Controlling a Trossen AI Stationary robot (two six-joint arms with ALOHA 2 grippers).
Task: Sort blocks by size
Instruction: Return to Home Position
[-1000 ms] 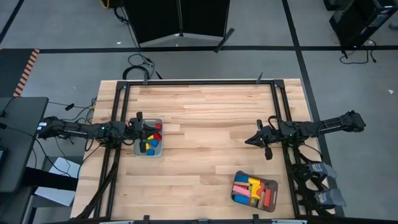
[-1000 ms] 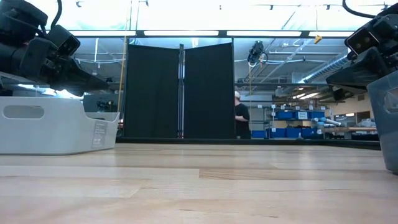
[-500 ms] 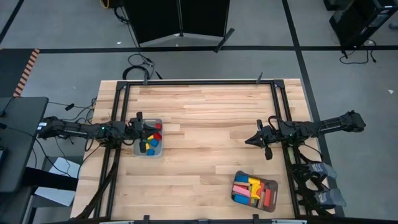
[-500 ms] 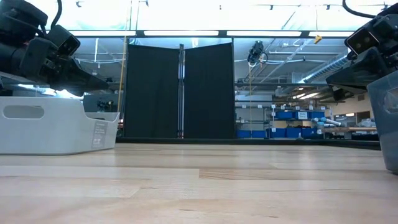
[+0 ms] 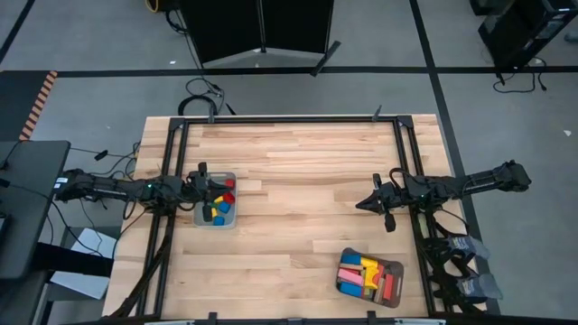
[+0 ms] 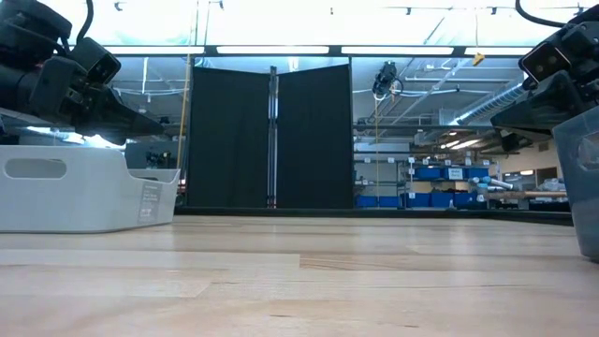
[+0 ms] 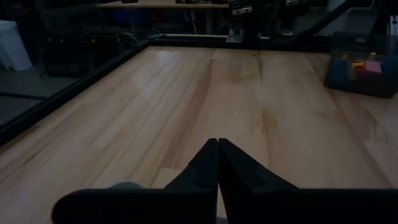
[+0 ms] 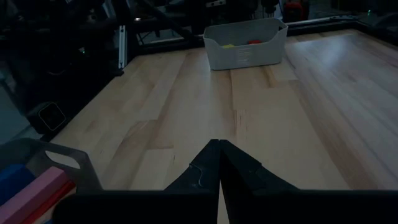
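The overhead camera shows the whole bench [image 5: 298,181] with two trays set well apart. A light grey tray [image 5: 217,225] sits near the left edge and holds the small blocks [image 5: 217,206], red, blue and yellow pieces heaped together. A dark tray [image 5: 400,271] sits toward the right corner and holds the longer blocks [image 5: 366,275], pink, yellow, red and blue bars lying side by side.

The left gripper [image 5: 219,186] hangs over the light grey tray, its arm reaching in level from the left edge. The right gripper [image 5: 363,204] hovers above bare wood by the right edge, well apart from the dark tray.

From above, the fingers are too small to read, but the wrist cameras settle it. Each gripper has its two dark fingers pressed together tip to tip, with nothing between them.

The left wrist camera also looks across the bench to the dark tray, where yellow and pink show above the wall. The right wrist camera looks the other way to the light grey tray, with yellow and red pieces visible inside. It also catches a corner of the dark tray close by, with a pink bar and a blue one in it.

The table-height camera shows none of the blocks, because the tray walls hide them. It does show the left arm held above the light grey tray's rim, and a black panel [image 6: 271,136] standing behind the bench.
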